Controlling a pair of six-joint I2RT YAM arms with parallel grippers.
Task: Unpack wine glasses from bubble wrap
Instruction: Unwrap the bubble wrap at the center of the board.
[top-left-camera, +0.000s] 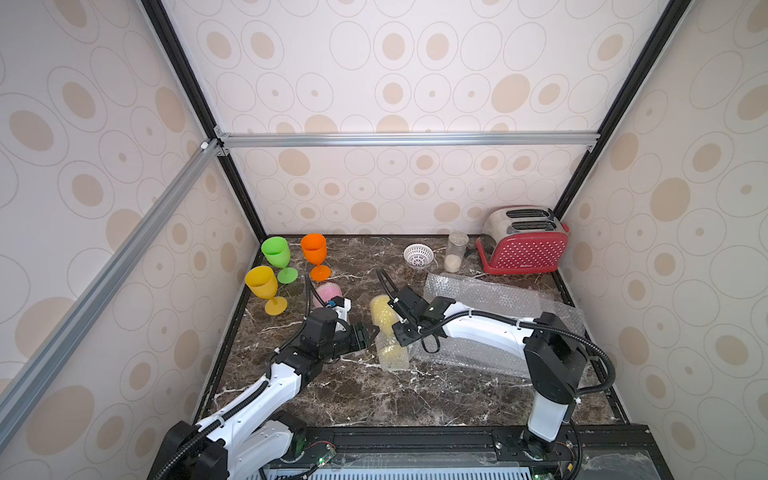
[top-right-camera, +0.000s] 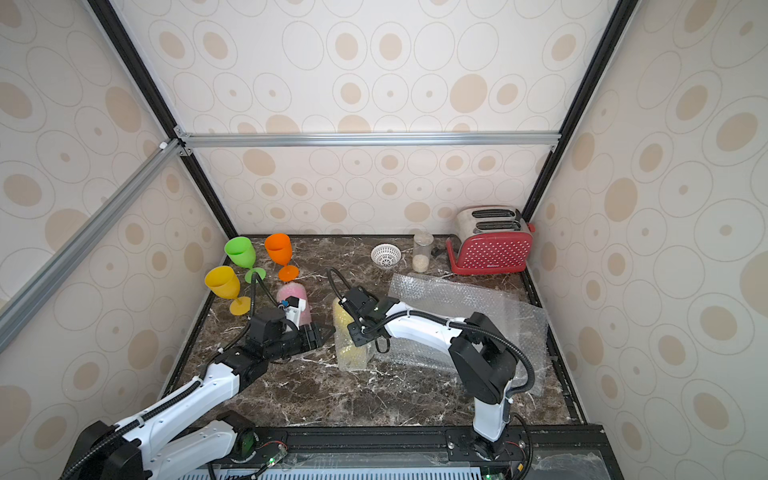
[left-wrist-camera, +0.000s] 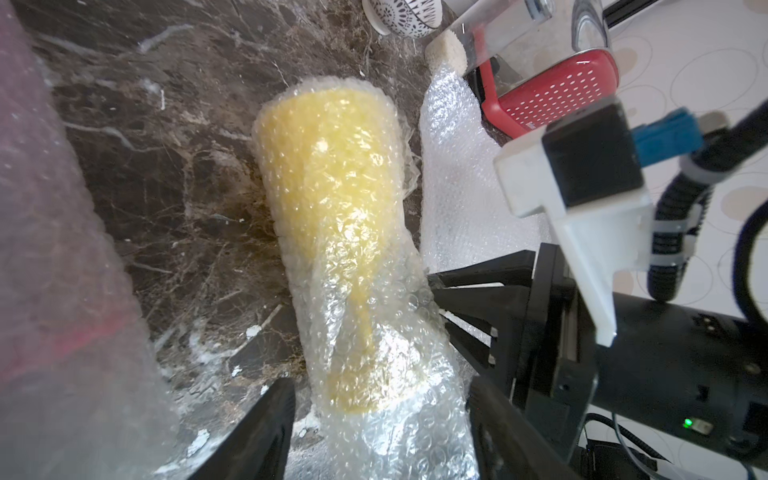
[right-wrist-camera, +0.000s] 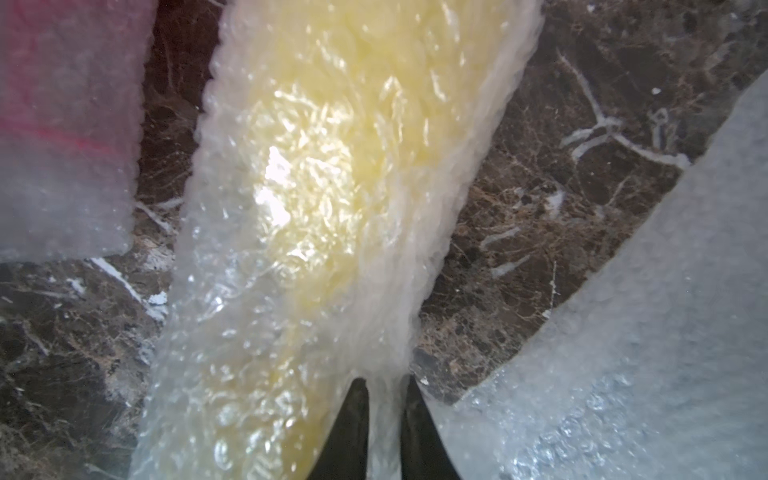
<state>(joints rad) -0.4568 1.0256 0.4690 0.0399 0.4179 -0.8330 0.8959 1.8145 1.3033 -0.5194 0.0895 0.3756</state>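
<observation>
Unwrapping stage: yellow plastic stemmed goblet (left-wrist-camera: 332, 187) lies on marble surface (top-left-camera: 374, 399) inside clear bubble-wrap tube (left-wrist-camera: 399, 432). Right hand (right-wrist-camera: 384, 395) pinches the wrap; left hand (left-wrist-camera: 380, 386) open astride it (no contact evident). Next, probably: left clamps, right peels.

In both top views the right gripper (top-left-camera: 395, 328) (top-right-camera: 353, 330) lies over the middle of the clear bubble-wrap tube (top-left-camera: 392, 357) around a yellow plastic goblet (top-left-camera: 380, 309), hiding its own fingertips. The left arm's white wrist camera (top-left-camera: 340, 305) hides part of the pink goblet bundled in bubble wrap (top-left-camera: 326, 290). In both wrist views that bundle is a blur cut by the edge. The flat clear bubble-wrap sheets (top-left-camera: 490, 297) lie partly under the right arm (top-left-camera: 478, 328). The left gripper (left-wrist-camera: 380, 380) has black fingers (left-wrist-camera: 257, 436) that run off the left wrist view's edge.
</observation>
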